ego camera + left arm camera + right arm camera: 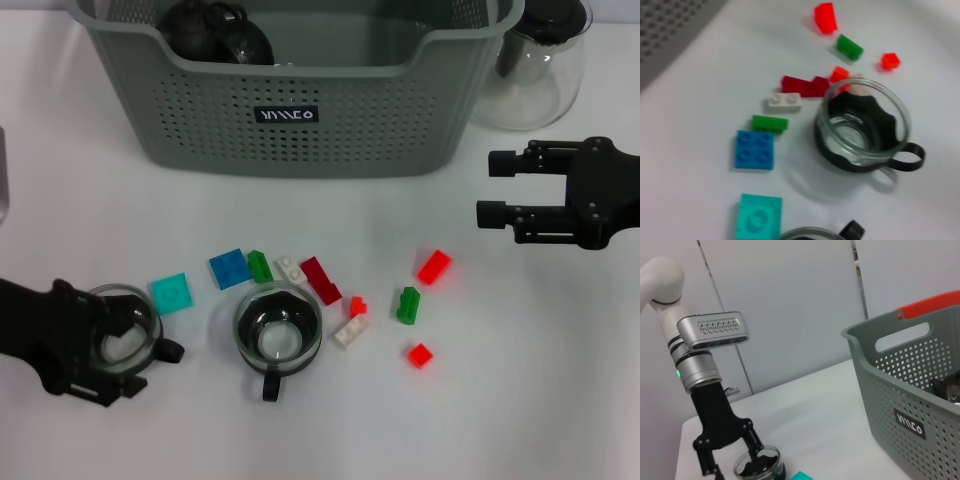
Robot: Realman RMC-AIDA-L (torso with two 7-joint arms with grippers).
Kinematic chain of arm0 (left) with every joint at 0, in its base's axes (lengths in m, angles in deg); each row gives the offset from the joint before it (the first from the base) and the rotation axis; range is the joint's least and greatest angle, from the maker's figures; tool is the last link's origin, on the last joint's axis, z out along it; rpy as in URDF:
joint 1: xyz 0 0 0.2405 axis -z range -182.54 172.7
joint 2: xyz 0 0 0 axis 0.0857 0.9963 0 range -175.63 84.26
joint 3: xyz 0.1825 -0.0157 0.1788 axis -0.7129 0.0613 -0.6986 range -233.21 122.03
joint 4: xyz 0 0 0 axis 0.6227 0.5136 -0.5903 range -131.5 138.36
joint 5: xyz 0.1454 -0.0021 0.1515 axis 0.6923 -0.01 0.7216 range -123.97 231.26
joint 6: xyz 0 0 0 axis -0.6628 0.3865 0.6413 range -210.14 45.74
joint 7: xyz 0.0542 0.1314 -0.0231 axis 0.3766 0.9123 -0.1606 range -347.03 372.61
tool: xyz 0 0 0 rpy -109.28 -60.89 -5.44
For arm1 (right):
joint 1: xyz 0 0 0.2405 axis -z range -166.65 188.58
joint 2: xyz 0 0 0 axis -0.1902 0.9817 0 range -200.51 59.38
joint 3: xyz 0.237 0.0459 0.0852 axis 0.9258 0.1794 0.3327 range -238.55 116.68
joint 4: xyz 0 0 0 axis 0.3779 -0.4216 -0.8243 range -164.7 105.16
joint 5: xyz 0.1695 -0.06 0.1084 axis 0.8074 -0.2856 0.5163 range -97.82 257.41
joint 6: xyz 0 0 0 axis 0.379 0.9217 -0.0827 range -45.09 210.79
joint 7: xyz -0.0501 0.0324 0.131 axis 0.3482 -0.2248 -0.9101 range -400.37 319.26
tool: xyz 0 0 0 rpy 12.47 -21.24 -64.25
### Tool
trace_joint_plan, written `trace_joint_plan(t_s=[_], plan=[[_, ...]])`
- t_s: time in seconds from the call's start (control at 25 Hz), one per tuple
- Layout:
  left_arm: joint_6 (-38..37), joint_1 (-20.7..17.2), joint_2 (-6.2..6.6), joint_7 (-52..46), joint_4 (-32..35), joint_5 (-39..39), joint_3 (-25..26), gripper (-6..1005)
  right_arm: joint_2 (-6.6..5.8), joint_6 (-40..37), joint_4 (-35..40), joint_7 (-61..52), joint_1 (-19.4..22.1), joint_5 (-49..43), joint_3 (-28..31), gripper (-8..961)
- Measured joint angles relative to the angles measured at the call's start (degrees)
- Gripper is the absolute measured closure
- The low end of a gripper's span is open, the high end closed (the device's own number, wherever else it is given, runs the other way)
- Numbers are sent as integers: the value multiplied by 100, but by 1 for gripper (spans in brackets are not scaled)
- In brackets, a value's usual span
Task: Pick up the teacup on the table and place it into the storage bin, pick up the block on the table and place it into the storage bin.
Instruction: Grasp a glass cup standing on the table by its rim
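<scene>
Teacup [122, 335] at 8 o'clock of the head view, sitting on the table [520, 400] with my left gripper [118, 347] on it: one finger inside the glass, one outside, clamped on the rim. Right wrist view confirms it, fingers [756, 446] straddling the cup wall. Cup handle points toward 3 o'clock.

Second teacup [277, 334] just off centre toward 6 o'clock, free-standing, handle at 6 o'clock, black insert visible in the left wrist view.

Blocks scattered around that second cup:
- cyan flat block [172, 292] right next to the gripped cup
- blue square block [229, 267], green block [260, 265], white block [290, 268], dark red block [321, 279] in an arc at its 12 o'clock
- small red-orange block [357, 306] and another white block [351, 331] at its 3 o'clock
- further out toward 3 o'clock: red block [434, 266], second green block [408, 304], small red block [420, 354]

Storage bin [300, 120] at 12 o'clock, a black teapot-like item [215, 30] already inside its left corner. Clear glass carafe [530, 70] at 1 o'clock, beside the bin.

Right gripper [492, 188] at 3 o'clock, fingers spread apart, nothing between them, pointing toward 9 o'clock, well clear of the blocks.
</scene>
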Motion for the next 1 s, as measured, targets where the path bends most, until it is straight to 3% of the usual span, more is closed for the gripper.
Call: trace_joint_plan(t_s=[0.36, 0.56, 1.0], plan=[[345, 90, 63, 55, 472, -390, 508, 251, -16, -1, -97, -1, -125, -23, 2, 225], [982, 119, 56, 62, 119, -22, 436, 261, -29, -2, -230, -1, -177, -95, 2, 225], [1418, 243, 36, 18, -533, 363, 349, 333, -26, -9, -243, -2, -157, -101, 9, 226]])
